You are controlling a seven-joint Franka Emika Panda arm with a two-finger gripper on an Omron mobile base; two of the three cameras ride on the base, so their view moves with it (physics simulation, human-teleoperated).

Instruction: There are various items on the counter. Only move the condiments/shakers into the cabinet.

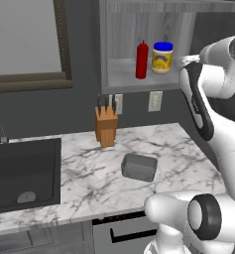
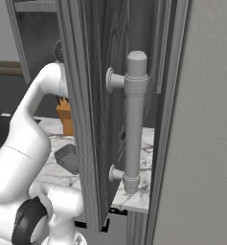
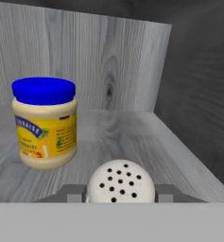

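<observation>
With the red bottle (image 1: 142, 60) and jar (image 1: 162, 57) already on the cabinet shelf (image 1: 121, 74), I hold the shaker (image 3: 121, 182) clamped in the gripper (image 3: 120, 194) above that shelf; only its release remains.

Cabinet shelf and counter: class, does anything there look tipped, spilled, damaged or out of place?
Nothing stands out but the shaker. The red squeeze bottle and blue-lidded jar stand upright on the cabinet shelf; the gripper holds the shaker on its side inside. Knife block and pan sit undisturbed.
</observation>
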